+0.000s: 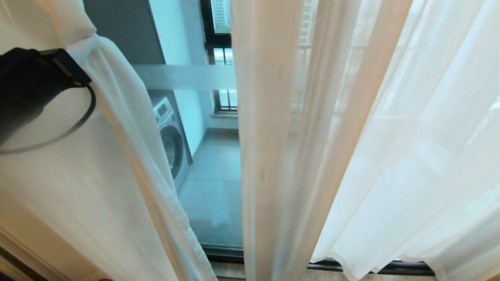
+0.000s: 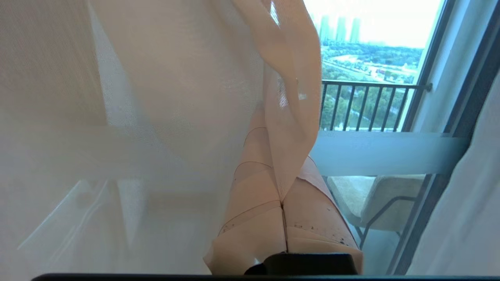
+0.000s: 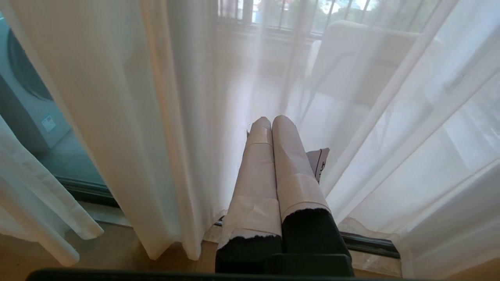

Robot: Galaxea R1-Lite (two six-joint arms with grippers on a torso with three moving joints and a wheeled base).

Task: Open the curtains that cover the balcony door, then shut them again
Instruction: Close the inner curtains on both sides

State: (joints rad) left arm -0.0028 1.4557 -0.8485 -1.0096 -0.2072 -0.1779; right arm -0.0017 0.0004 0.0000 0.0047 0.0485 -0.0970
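Observation:
The curtains hang as two sheer cream panels with a gap between them. The left curtain panel (image 1: 97,175) is drawn aside and bunches where my left arm (image 1: 27,82) reaches it, high at the left. In the left wrist view my left gripper (image 2: 279,187) is shut on a fold of curtain fabric (image 2: 291,117) that rises from between the taped fingers. The right curtain panel (image 1: 390,156) hangs straight. My right gripper (image 3: 272,121) is shut and holds nothing, in front of that panel (image 3: 410,136). The balcony door glass (image 1: 213,175) with its frosted band (image 1: 183,76) shows through the gap.
Beyond the glass stand a washing machine (image 1: 170,140), a pale chair (image 2: 383,199) and a black railing (image 2: 367,105). The door's dark bottom track (image 1: 222,253) runs along the wooden floor (image 3: 23,249). A dark door frame post (image 2: 441,187) stands beside the left gripper.

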